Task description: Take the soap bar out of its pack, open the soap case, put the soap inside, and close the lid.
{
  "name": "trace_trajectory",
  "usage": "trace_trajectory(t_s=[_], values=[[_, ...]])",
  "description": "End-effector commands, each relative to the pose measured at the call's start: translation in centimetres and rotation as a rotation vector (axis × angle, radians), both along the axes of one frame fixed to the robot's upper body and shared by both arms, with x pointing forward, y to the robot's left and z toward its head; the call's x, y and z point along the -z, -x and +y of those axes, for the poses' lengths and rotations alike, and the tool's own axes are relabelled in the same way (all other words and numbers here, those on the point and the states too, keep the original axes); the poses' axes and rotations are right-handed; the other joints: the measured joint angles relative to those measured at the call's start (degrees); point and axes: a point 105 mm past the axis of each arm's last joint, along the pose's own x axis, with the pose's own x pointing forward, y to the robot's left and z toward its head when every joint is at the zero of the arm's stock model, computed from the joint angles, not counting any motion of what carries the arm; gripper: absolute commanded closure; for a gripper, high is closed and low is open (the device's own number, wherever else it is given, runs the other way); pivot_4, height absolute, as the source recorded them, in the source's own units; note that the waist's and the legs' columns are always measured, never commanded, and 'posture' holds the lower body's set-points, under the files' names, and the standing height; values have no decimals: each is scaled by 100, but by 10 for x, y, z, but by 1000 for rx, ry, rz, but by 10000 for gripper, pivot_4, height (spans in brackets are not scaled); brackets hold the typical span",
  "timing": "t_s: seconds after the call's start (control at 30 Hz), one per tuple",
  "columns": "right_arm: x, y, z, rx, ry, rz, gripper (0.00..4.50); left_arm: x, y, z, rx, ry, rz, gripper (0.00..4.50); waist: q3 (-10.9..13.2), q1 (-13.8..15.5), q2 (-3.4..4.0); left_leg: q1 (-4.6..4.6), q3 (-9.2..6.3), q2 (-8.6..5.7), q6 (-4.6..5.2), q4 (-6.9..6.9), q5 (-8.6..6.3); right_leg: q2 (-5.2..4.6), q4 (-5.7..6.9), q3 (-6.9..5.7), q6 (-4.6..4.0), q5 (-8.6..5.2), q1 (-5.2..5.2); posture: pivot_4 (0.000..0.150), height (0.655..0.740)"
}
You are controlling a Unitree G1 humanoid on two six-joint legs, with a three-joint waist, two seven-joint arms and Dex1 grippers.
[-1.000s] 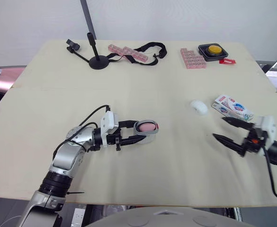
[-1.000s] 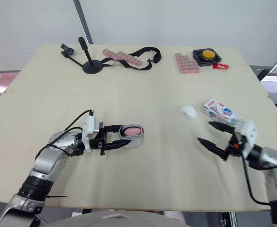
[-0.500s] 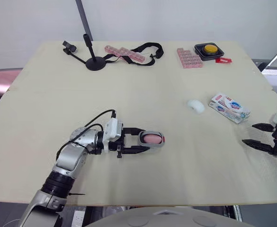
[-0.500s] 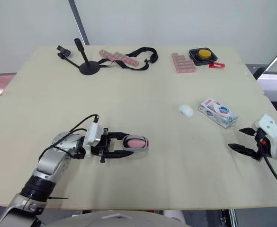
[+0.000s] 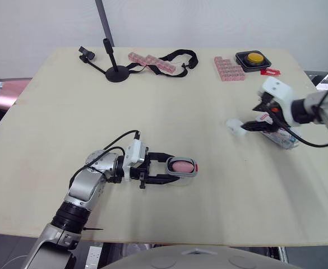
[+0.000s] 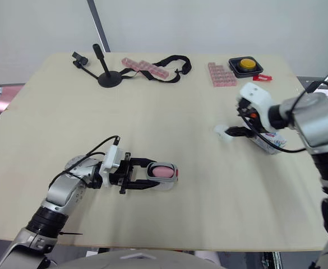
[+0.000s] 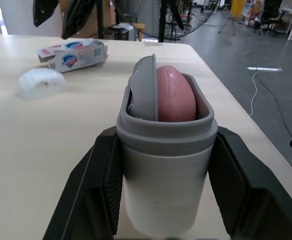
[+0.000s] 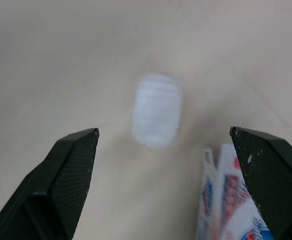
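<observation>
Our left gripper [image 5: 174, 170] pinches the soap case [image 7: 165, 165], long axis pointing right, soap [image 7: 175, 97] lengthwise inside. Our right gripper [image 8: 168, 145] hangs, fingers spread, above a white oval piece [image 8: 156, 109].

pale wooden table [image 5: 169, 101] before a plain white wall [image 5: 208, 22]

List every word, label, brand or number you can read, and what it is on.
No text reads clearly.
On the soap pack: a blue logo and printed lines, too small to read.
On the red tag: any marking is too small to tell.
</observation>
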Motion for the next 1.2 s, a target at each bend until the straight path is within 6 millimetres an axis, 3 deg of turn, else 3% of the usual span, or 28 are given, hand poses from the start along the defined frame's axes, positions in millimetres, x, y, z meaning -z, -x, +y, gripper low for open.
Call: trace_trajectory(t_s=[0.03,0.17,0.33,1.2], values=[[-12,-10,10,-11,-3,-27,239,-3,2,2,7,22,-15,25928,0,1,0,-1,0,1,0,0,1,2,6,1,0,0,-2,1500,7400],[1,-16,25,-54,-4,16,239,-4,1,1,9,32,-9,25928,0,-16,0,-24,0,1,2,1,3,0,11,1,0,0,0,1500,7400],[20,-25,24,-18,14,43,239,-6,4,0,38,44,-9,25928,0,-14,0,-27,3,1,2,2,4,1,16,4,0,0,0,1500,7400],[53,-30,15,83,-8,128,239,-5,6,1,44,34,-18,25928,0,-21,0,-28,4,1,3,5,5,1,21,3,0,0,-2,1500,7400]])
